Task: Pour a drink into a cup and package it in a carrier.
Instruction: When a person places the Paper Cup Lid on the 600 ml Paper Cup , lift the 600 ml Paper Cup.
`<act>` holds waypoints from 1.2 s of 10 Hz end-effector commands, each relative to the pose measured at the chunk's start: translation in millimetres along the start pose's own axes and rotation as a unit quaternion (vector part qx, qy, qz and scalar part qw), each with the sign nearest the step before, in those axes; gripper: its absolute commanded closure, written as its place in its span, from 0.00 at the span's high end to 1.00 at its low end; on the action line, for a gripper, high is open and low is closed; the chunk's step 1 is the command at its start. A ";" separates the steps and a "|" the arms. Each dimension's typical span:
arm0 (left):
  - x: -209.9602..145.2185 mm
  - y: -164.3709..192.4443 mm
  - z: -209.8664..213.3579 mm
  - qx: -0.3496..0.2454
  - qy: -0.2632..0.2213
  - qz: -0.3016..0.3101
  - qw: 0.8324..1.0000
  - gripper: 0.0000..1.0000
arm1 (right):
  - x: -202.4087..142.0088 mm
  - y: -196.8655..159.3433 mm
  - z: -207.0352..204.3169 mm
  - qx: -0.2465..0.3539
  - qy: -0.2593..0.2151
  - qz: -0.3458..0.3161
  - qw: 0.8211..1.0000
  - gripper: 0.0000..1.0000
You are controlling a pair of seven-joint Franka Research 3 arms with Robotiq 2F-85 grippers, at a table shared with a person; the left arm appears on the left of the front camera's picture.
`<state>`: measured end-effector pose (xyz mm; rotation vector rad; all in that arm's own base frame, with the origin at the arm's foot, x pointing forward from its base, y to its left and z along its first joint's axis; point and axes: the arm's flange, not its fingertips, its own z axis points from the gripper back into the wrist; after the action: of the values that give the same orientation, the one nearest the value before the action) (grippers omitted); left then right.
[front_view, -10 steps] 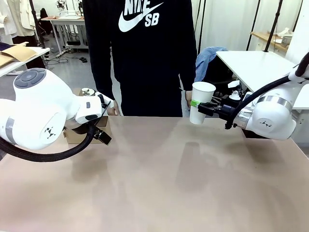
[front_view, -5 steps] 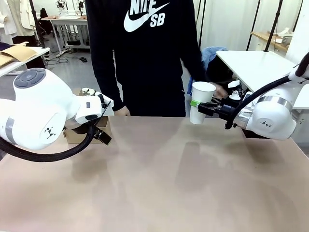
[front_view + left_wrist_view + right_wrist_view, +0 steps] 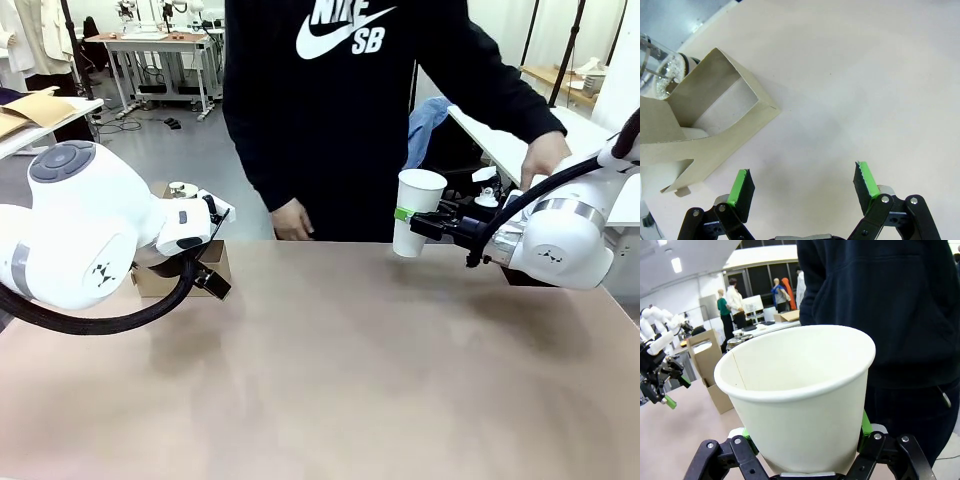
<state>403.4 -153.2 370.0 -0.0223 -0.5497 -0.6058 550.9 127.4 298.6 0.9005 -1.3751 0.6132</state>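
cup first, in the front view: the tall white paper cup point(image 3: 417, 213) is clamped about halfway up its wall by the right jaws, upright, mouth up and lidless, held clear above the beige counter point(image 3: 320, 390). the person's hand point(image 3: 545, 158) reaches past those jaws on their far side.

left wrist view: the left jaws are spread wide with nothing between them, hovering over bare counter. off to one side of them lies a brown cardboard piece with an open pocket point(image 3: 715, 112); i cannot tell whether it is the carrier.

right wrist view: the cup sits squarely between the green pads point(image 3: 864, 424), its long axis rising straight away from the jaws, its inside looking dry. any pour, i judge, must come down from above the rim, and the person's hand is far nearer than the left jaws.
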 end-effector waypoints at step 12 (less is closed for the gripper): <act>-0.3 0.7 0.4 -0.001 -0.001 0.001 1.000 1.00 | 2.9 3.2 -2.8 -0.005 -0.009 0.001 1.000 0.84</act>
<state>403.4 -153.2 370.0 -0.0223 -0.5497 -0.6058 550.9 127.5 298.6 0.9006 -1.3752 0.6134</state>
